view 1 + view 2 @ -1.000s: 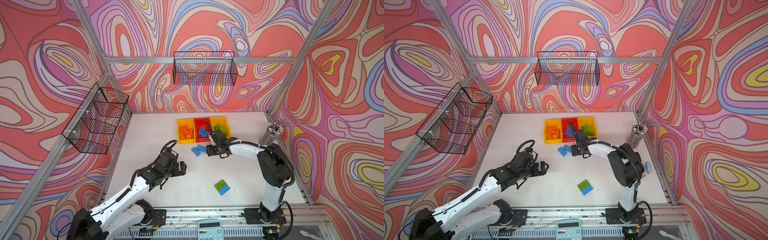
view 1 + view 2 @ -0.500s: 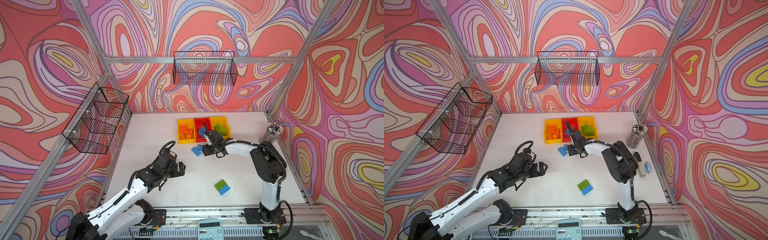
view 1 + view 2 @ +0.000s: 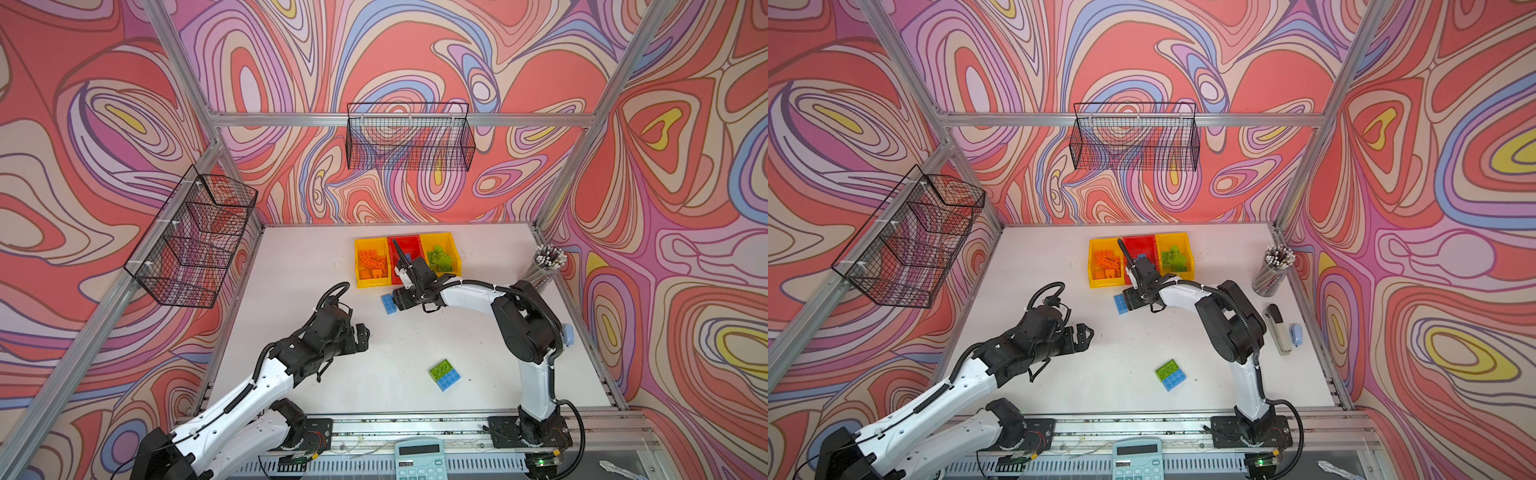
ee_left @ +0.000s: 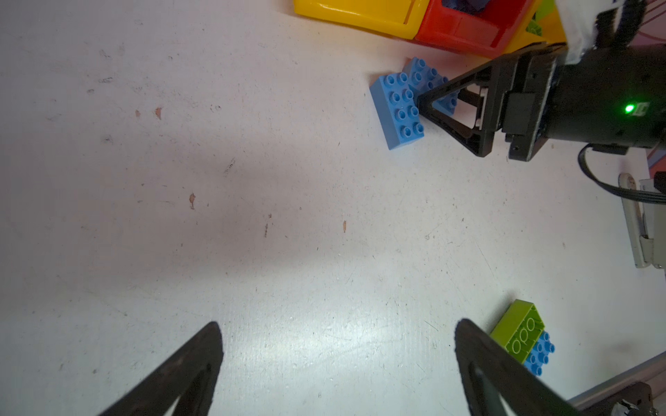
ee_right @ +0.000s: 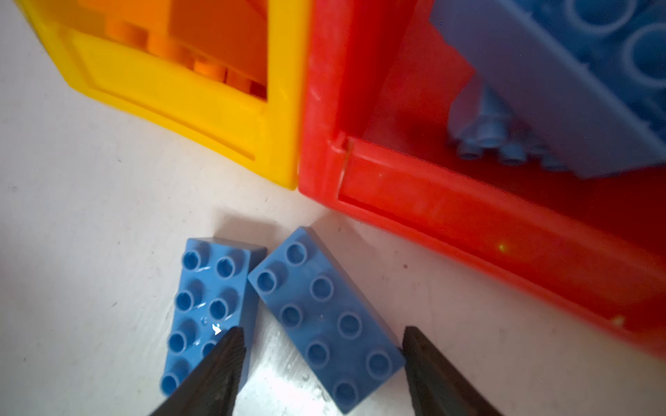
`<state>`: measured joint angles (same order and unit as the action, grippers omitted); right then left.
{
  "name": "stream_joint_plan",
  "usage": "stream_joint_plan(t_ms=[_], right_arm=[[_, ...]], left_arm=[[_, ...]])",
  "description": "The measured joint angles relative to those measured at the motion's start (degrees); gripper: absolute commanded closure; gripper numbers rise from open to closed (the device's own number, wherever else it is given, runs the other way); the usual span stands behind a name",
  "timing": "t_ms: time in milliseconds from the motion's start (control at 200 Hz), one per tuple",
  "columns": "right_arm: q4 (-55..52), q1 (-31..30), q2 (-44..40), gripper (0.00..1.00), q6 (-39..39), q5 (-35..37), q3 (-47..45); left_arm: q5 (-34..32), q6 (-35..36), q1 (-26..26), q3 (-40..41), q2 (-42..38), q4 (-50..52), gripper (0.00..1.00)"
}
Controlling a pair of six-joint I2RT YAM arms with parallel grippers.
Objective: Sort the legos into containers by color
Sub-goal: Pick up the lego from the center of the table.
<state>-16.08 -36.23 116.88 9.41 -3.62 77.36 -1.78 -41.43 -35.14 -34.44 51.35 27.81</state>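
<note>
- Right arm (image 3: pixel 469 293) reaches low from the worktop's front-right corner toward the back edge, forearm near level. The right gripper (image 5: pixel 320 345) is down at the surface.
- Its jaws straddle a loose blue brick (image 5: pixel 324 313) lying flat, studs up. Pinched or merely flanked, I cannot tell.
- A second blue brick (image 5: pixel 205 306) lies just beside it. Both sit in front of the red bin (image 5: pixel 468 201) and the orange-filled yellow bin (image 5: pixel 187 97), near the back edge.
- Left gripper (image 4: pixel 338 327) is released, jaws wide, over bare worktop (image 4: pixel 252 180) left of centre.
- A green-and-blue brick pair (image 3: pixel 444 374) rests near the front edge.
- Calculator (image 3: pixel 419 461) key legends are too small to read.
</note>
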Motion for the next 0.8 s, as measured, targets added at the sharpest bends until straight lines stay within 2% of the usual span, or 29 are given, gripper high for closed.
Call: stream_joint_plan(t_ms=[85,155,340,431,496,646,796], right_arm=[[-0.2,-0.1,0.0,0.48,-0.5,-0.3,0.0],[-0.3,-0.2,0.0,0.51,-0.6,-0.5,0.0],[-0.8,-0.5,0.0,0.50,-0.7,-1.0,0.0],[-1.4,-0.9,0.0,0.40,-1.0,-0.9,0.0],[-2.2,-1.1,0.1,0.37,-1.3,-0.3,0.5],[-3.3,-1.4,1.7,0.37,-2.0,1.0,4.1],[-3.9,-1.4,4.5,0.44,-2.4,1.5,7.3]], left_arm=[[-0.2,0.0,0.0,0.0,-0.4,0.2,0.00],[-0.3,0.0,0.0,0.1,-0.7,0.3,0.00],[-0.5,0.0,0.0,0.2,-0.7,0.3,0.00],[-0.5,0.0,0.0,0.5,-1.0,0.3,0.00],[-0.7,0.0,0.0,1.0,-1.5,0.4,0.00],[-1.3,0.0,0.0,1.1,-2.1,1.0,0.00],[-2.3,0.0,0.0,1.1,-3.2,1.9,0.00]])
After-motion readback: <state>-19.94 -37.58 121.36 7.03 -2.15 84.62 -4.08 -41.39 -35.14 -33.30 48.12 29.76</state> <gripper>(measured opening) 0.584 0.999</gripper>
